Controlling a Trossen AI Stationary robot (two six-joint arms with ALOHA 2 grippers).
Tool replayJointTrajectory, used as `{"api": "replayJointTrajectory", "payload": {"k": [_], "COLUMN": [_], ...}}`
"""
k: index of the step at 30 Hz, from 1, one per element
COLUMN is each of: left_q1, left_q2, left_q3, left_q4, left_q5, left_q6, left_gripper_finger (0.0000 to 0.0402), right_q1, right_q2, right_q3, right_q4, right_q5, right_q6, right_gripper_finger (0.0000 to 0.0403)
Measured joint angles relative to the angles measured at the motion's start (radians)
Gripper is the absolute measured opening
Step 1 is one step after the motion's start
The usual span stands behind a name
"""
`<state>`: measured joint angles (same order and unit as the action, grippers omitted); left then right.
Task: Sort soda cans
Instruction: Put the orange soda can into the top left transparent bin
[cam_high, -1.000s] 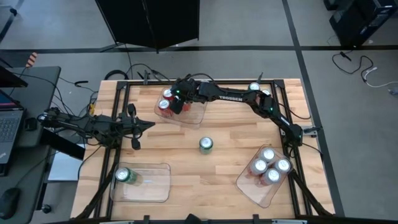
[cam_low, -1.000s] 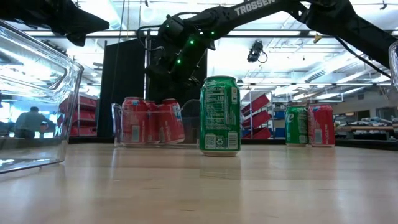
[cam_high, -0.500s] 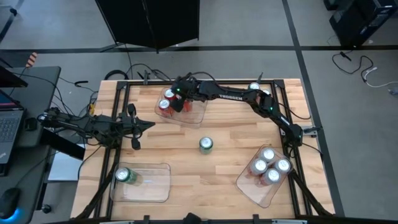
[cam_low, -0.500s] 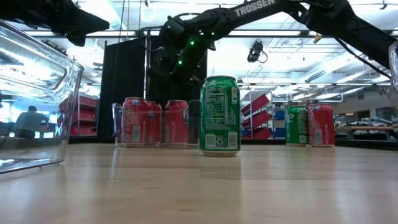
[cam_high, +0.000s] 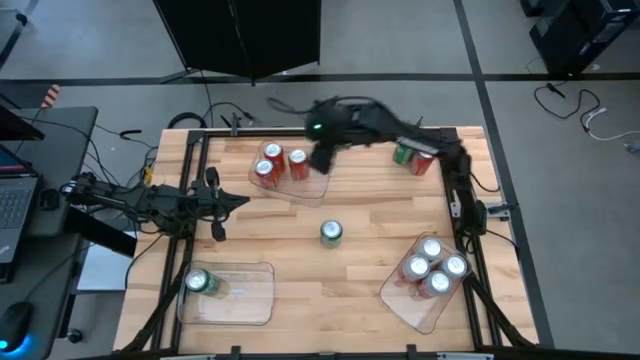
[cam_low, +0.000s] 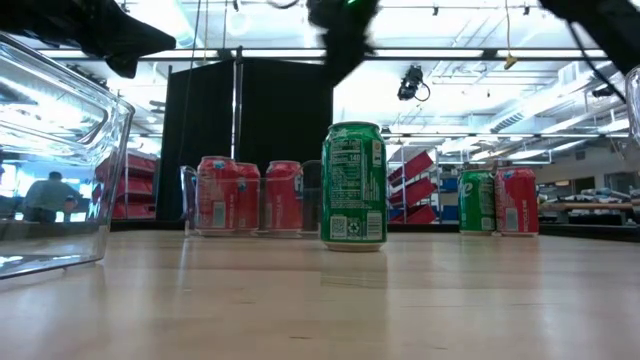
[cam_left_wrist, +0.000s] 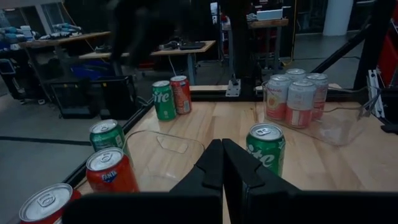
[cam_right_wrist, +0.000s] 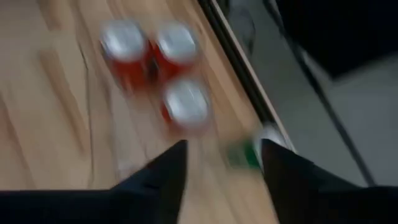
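**Red cans in the far tray, right arm up in the air**

The right gripper hangs above the far side of the table, just beside the far tray. Its two fingers stand apart with nothing between them. Three red cans stand close together in that tray.

One green can stands alone in the middle of the table. A green can and a red can stand side by side at the far right corner. Four silver-white cans sit in the tray at the near right. One more green can sits in the tray at the near left.

The left gripper waits over the left edge of the table. Its fingers are pressed together and hold nothing.
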<state>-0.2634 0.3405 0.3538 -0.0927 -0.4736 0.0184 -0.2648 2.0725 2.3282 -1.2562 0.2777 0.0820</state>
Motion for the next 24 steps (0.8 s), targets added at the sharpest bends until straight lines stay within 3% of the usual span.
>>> {"api": "replayJointTrajectory", "payload": {"k": [5, 10, 16, 24], "left_q1": [0.0, 0.0, 0.0, 0.0], "left_q2": [0.0, 0.0, 0.0, 0.0], "left_q3": [0.0, 0.0, 0.0, 0.0], "left_q4": [-0.002, -0.004, -0.008, -0.007], "left_q5": [0.0, 0.0, 0.0, 0.0], "left_q6": [0.004, 0.003, 0.003, 0.003], "left_gripper_finger": [0.0001, 0.0001, 0.0001, 0.0001], "right_q1": [-0.024, -0.033, -0.044, -0.129], "right_q2": [-0.125, -0.276, -0.517, -0.839], "right_q3": [-0.012, -0.23, -0.673, -1.137], "right_q4": [-0.303, -0.292, -0.242, 0.007], "right_q5": [0.108, 0.159, 0.163, 0.015], "right_q6": [0.16, 0.21, 0.292, 0.31], "right_gripper_finger": [0.0066, 0.0005, 0.004, 0.0103]}}
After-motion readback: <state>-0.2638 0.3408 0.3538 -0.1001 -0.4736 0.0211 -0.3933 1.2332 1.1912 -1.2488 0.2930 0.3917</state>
